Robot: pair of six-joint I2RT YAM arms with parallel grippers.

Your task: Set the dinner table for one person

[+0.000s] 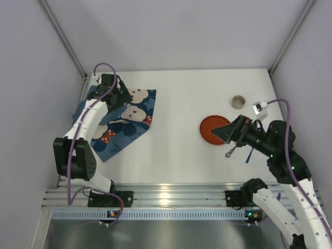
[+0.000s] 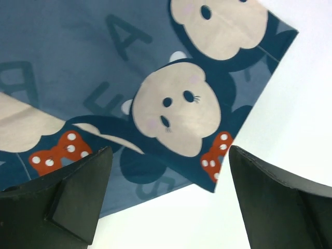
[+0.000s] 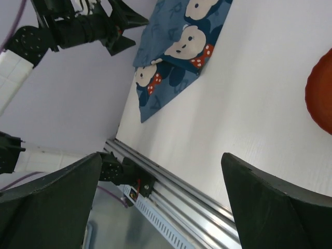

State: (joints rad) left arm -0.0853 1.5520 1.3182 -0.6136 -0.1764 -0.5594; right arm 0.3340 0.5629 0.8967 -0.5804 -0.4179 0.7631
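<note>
Top external: white worktop (image 1: 181,93) spans the enclosure; blue mat (image 1: 129,122) by its left edge, red plate (image 1: 209,129) right, open surface between; left end effector (image 1: 122,93) spread over mat, right end effector (image 1: 228,130) spread over plate.

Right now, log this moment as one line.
left gripper open over blue mat | right gripper open by red plate | small cup beyond plate | dinner table not yet set

L arm (image 1: 85,124) stretched fwd, elbow bent, L gripper (image 1: 122,92) jaws wide apart; R arm (image 1: 290,171) folded inward, R gripper (image 1: 224,132) wide, pointing left
</note>
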